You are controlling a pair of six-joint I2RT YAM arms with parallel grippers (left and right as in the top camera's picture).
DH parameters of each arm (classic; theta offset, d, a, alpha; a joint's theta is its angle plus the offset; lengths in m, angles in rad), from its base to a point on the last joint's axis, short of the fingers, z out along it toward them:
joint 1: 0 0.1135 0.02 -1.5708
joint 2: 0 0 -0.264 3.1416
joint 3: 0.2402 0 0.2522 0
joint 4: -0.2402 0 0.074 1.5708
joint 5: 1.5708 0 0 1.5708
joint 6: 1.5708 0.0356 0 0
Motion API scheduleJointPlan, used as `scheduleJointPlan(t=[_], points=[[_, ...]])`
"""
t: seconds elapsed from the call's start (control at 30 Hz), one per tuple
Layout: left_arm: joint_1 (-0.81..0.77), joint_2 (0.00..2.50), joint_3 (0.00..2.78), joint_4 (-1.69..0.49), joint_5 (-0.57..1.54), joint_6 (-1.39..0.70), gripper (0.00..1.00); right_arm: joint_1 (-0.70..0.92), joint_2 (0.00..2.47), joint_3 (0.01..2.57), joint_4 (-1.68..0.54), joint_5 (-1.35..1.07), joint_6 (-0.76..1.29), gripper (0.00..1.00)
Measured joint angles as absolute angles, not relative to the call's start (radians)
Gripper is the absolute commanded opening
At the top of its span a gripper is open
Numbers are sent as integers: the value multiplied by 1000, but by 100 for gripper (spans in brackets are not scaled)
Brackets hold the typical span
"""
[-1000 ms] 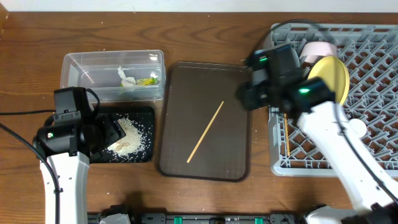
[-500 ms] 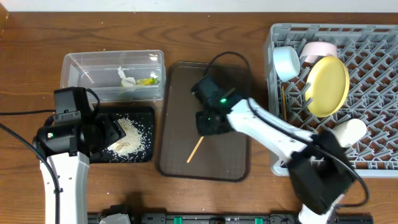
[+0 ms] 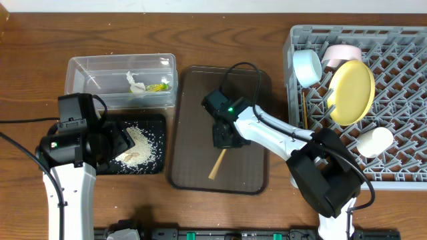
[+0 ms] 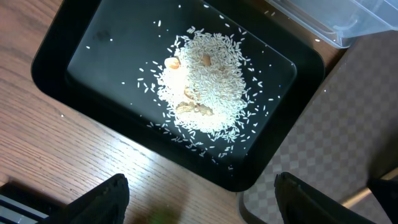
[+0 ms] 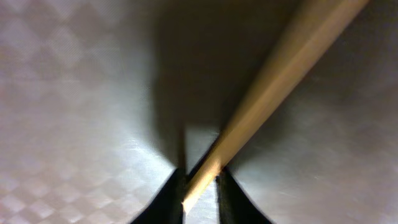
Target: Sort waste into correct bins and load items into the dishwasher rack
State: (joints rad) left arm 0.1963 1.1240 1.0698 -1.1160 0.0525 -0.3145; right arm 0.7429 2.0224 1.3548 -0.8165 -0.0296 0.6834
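Note:
My right gripper is down on the dark brown serving tray and shut on a wooden chopstick. In the right wrist view the chopstick lies pinched between the fingertips. A second chopstick stands in the grey dishwasher rack, along with the pale-yellow plate, light-blue bowl, a pale bowl and the cup. My left gripper is open and empty over the black tray, which holds rice. The tissue and wrapper lie in the clear tub.
In the left wrist view the rice pile sits mid-tray in the black tray, with the open fingers over bare wood at its near edge. The brown tray's corner and the tub's corner adjoin it.
My right arm swung from the rack over to the brown tray and closed on the chopstick, which has shifted a little down and right. The left arm has not moved.

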Motion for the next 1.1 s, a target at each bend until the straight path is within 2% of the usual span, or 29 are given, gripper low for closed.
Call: scheduleJointPlan(t=[0.03,0.3,0.57,0.77,0.97,1.1], points=[[197,1124,1070,-1116,52,-315,78,739,2022,1355,-825,-27,687,1],[196,1124,1070,-1116,52,-315,78,628,2001,1354,-868,-18,661,1],[196,1124,1070,-1116,52,-315,78,501,1765,1354,-952,-37,472,1],[196,1124,1070,-1116,52,-315,78,328,1549,1354,-1066,-43,312,1],[196,1124,1070,-1116,52,-315,78,146,1493,1354,-1139,-44,187,1],[196,1124,1070,-1115,52,-315,78,99,1512,1344,-1142,-51,139,1]])
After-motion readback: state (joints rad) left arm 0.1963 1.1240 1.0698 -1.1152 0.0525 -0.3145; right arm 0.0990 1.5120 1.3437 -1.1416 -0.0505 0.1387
